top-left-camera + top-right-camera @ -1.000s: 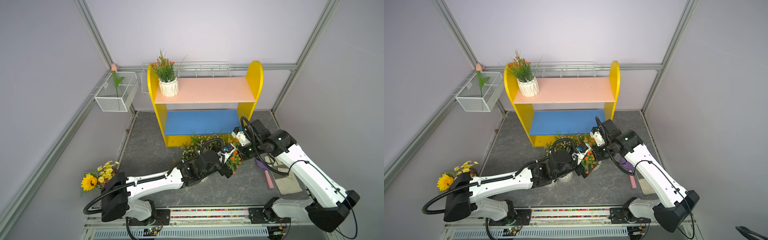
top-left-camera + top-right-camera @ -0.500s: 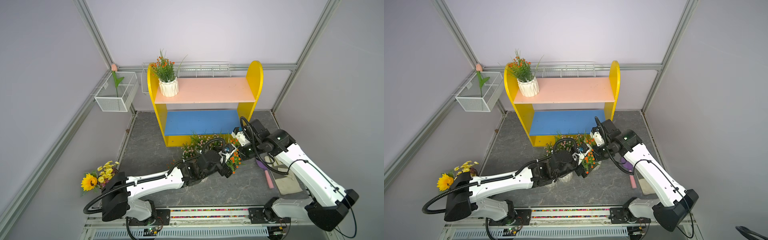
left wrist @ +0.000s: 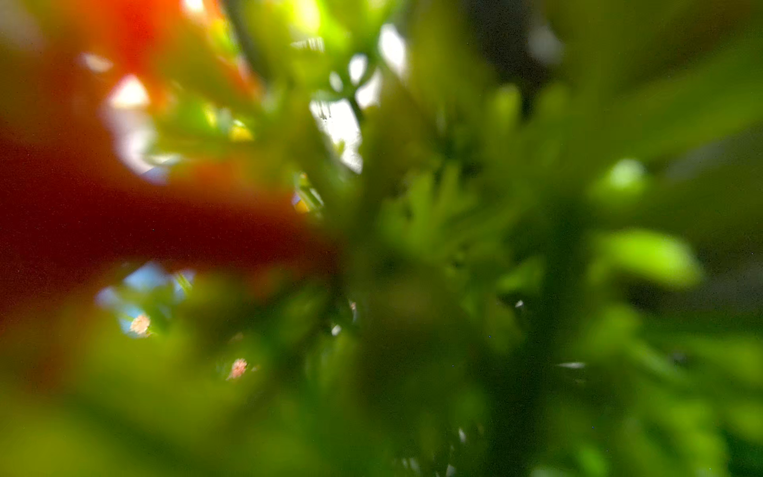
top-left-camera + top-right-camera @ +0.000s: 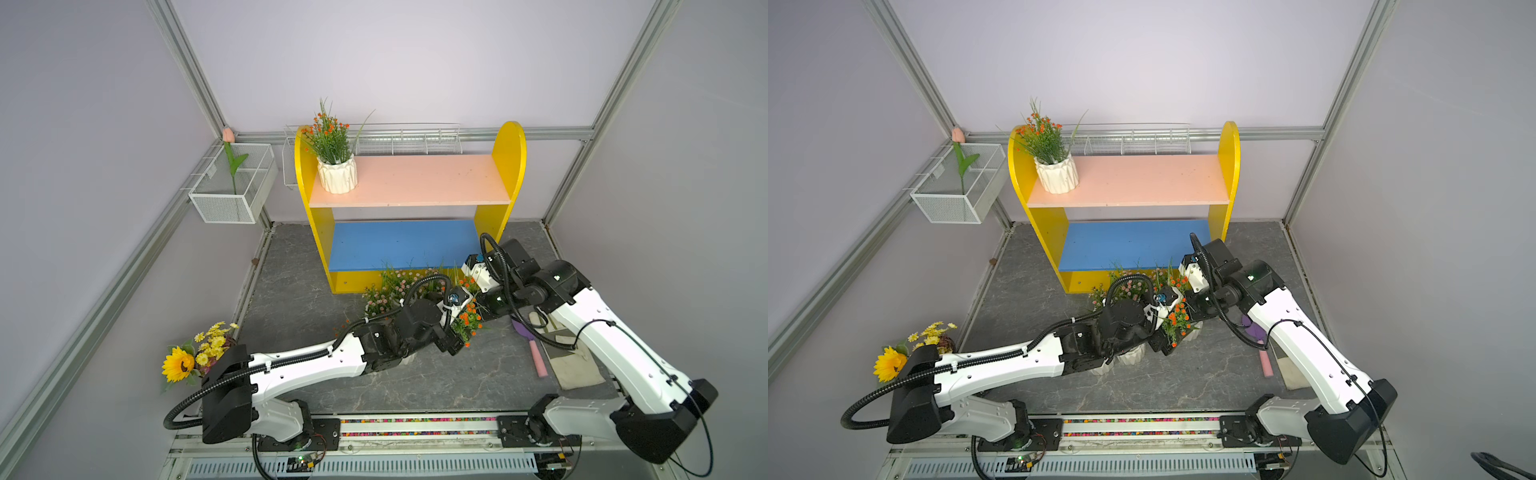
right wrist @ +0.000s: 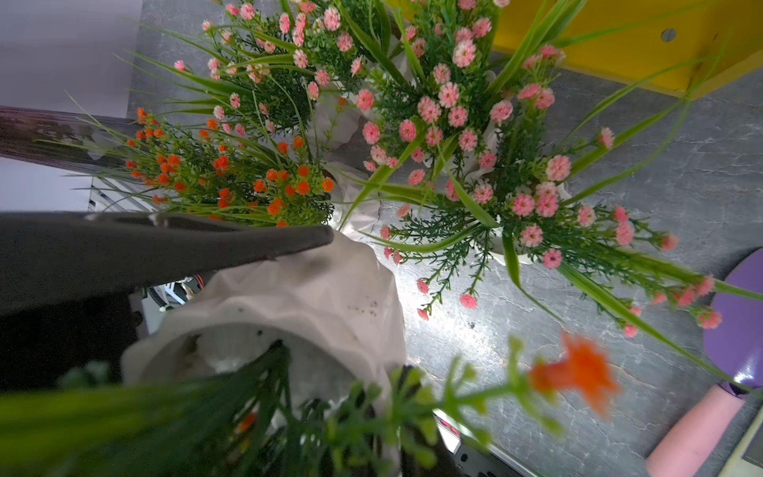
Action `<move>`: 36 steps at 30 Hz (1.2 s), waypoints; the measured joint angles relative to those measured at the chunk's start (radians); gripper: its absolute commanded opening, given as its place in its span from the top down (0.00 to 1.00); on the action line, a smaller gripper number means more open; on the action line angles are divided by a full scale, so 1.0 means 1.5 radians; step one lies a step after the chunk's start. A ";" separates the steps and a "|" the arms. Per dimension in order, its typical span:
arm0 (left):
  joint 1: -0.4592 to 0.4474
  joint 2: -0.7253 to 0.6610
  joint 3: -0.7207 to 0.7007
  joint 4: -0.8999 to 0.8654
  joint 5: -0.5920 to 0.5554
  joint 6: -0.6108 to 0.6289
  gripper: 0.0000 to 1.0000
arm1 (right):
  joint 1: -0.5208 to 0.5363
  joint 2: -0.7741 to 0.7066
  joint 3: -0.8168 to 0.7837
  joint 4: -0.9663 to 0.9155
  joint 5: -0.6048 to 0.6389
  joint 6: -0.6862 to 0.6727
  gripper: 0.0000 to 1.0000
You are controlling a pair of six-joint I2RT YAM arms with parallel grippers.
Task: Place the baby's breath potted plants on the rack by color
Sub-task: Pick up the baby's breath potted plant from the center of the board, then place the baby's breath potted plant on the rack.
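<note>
In both top views, the whole scene is being looked down on from high at the front, facing the back wall (image 4: pixel 395 62); the rack (image 4: pixel 415 178) and grey tabletop (image 4: pixel 291 299) are being shared, shifted slightly sideways. The left wrist view is being blurred by foliage (image 3: pixel 433 214) very near the lens. The right wrist view is being aimed closely past a white pot (image 5: pixel 322 297) at pink blooms (image 5: pixel 429 109).
</note>
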 measured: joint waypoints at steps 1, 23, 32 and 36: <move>0.000 -0.001 0.000 -0.006 -0.003 -0.001 0.62 | -0.004 -0.003 -0.004 0.007 -0.005 0.000 0.81; 0.011 -0.055 0.005 -0.110 -0.052 -0.012 0.65 | -0.117 -0.132 -0.085 0.050 -0.001 0.005 0.74; 0.070 -0.073 0.088 -0.153 -0.067 -0.034 0.65 | -0.149 -0.183 -0.153 0.052 0.001 0.011 0.74; 0.079 -0.074 0.141 -0.177 -0.085 -0.033 0.65 | -0.152 -0.197 -0.186 0.061 0.001 0.020 0.74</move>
